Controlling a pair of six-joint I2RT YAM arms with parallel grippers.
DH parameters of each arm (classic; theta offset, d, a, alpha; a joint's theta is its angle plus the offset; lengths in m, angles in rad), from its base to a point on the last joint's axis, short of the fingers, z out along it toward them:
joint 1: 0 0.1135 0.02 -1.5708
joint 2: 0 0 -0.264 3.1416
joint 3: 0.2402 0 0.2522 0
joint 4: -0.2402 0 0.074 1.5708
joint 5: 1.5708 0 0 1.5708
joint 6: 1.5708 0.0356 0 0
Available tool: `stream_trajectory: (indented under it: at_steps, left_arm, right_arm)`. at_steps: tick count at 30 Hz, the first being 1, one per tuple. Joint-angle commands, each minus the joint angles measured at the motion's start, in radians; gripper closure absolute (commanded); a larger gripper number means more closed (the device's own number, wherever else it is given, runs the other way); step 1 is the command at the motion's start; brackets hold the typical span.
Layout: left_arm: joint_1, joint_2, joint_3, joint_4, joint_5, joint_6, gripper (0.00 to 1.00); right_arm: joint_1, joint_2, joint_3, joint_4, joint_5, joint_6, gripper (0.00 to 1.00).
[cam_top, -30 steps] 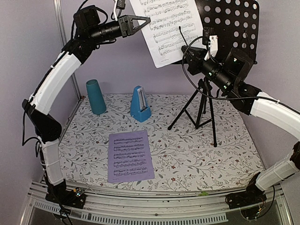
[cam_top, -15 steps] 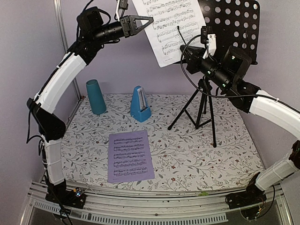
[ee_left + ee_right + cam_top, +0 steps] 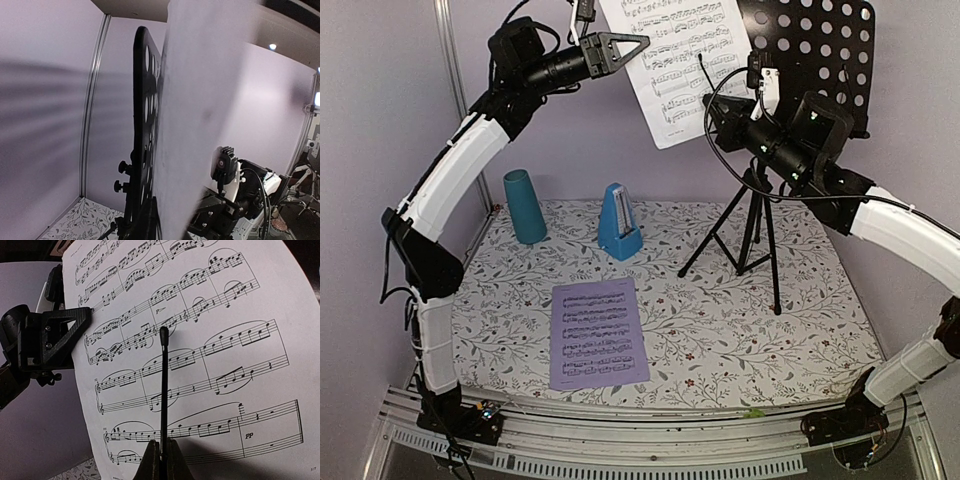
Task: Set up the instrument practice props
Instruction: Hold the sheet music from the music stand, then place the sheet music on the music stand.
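**White page** (image 3: 685, 60): is hanging high at the 12 o'clock end of the scene, over the 9 o'clock half of the perforated tray (image 3: 840, 62) of the music stand (image 3: 752, 225). Its long axis is leaning from 11 to 5 o'clock. In the left wrist view it is lying just beside the tray face; you cannot tell whether they are touching.

**Left gripper** (image 3: 638, 44): is meeting the page's 9 o'clock edge, so the page is lying at 3 o'clock from it. Its jaws are nearly shut and still closing. This looks like the nearer arm for settling the page.

**Right gripper** (image 3: 160, 455): is clamping fully closed on a thin black rod (image 3: 163, 390), probably the stand's page holder. The rod is pointing to 12 o'clock across the printed face.

**Waiting on the desk** (image 3: 790, 330): lavender page (image 3: 598, 333) at 6 o'clock, with the metronome (image 3: 620, 222) and teal cup (image 3: 524, 205) beyond it.
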Motion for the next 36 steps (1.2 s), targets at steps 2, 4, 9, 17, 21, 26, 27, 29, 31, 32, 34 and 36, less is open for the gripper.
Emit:
stream_trajectory:
  at_steps: [2,4,9,17,21,26,27,29,31,32,34,36]
  left_arm:
    - [-0.008,0.004,0.014,0.042,-0.046,-0.016,0.95]
    - [-0.009,0.003,0.014,0.052,-0.045,-0.023,1.00]
    - [-0.012,0.006,0.012,0.055,-0.051,-0.024,1.00]
    - [-0.015,0.008,0.014,0.061,-0.082,-0.008,1.00]
    - [-0.019,0.011,0.014,0.067,-0.087,-0.001,0.96]
    - [-0.022,0.014,0.012,0.077,-0.097,0.003,0.83]
    - [-0.023,0.012,0.010,0.076,-0.098,0.004,0.79]
    - [-0.025,0.006,0.003,0.076,-0.102,0.008,0.75]
    - [-0.026,-0.001,-0.005,0.072,-0.106,0.015,0.74]
    - [-0.027,-0.006,-0.012,0.066,-0.110,0.021,0.74]
    - [-0.027,-0.022,-0.029,0.054,-0.117,0.036,0.73]
    - [-0.026,-0.045,-0.056,0.049,-0.123,0.050,0.72]
  right_arm:
    - [-0.001,0.048,0.027,-0.105,0.018,0.027,1.00]
    - [-0.001,0.046,0.029,-0.111,0.014,0.034,1.00]
    - [-0.001,0.039,0.029,-0.117,0.008,0.038,0.87]
    - [-0.001,-0.008,0.013,-0.144,-0.021,0.045,0.56]
    - [-0.001,-0.066,-0.008,-0.166,-0.030,0.022,0.39]
    - [-0.001,-0.140,-0.013,-0.209,-0.028,-0.016,0.26]
    - [-0.001,-0.149,-0.008,-0.226,-0.024,-0.021,0.24]
    - [-0.002,-0.163,0.004,-0.256,-0.022,-0.036,0.22]
    - [-0.002,-0.174,0.022,-0.289,-0.013,-0.049,0.20]
    - [-0.002,-0.178,0.030,-0.305,-0.012,-0.052,0.19]
    - [-0.003,-0.190,0.042,-0.332,-0.011,-0.095,0.15]
    - [-0.028,-0.201,0.058,-0.358,-0.027,-0.132,0.13]
